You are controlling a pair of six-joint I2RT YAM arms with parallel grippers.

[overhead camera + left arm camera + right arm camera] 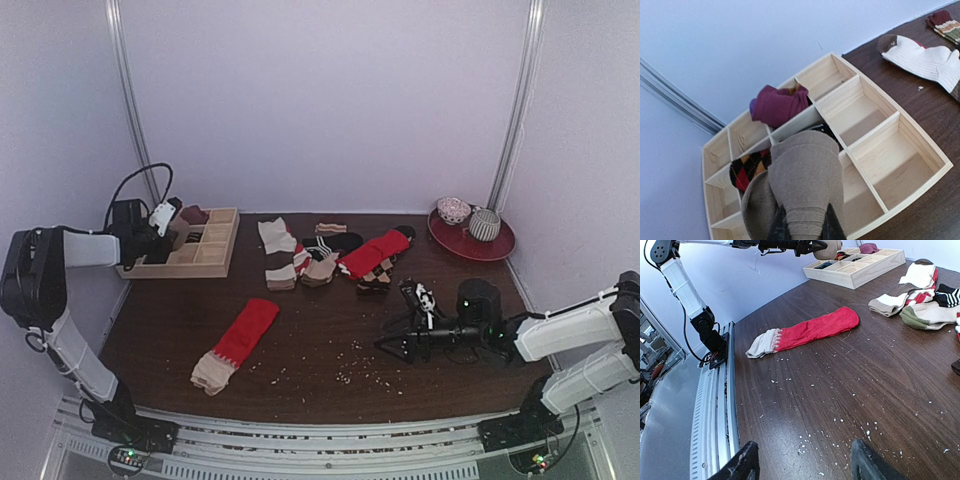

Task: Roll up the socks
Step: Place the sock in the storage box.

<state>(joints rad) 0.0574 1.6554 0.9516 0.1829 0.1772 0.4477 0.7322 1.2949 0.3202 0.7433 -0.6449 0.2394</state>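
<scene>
My left gripper (805, 231) is clenched on the rolled tan sock (805, 180), holding it just above the wooden tray (900, 175) at the far left of the table (330, 330). My right gripper (804, 460) hangs low over the table, jaws spread, gripping nothing. The red sock (810, 330) with the cream end lies flat and unrolled.

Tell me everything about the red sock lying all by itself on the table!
The red sock looks like soft knitted fabric. It is bright red along most of its length with a cream end, and the two colours meet in a zigzag line. It lies flat and stretched out, not rolled, slanting across the dark brown table, cream end nearest the front edge. It sits apart from the pile of other socks. Only the table touches it, and small white crumbs are scattered close by.
</scene>
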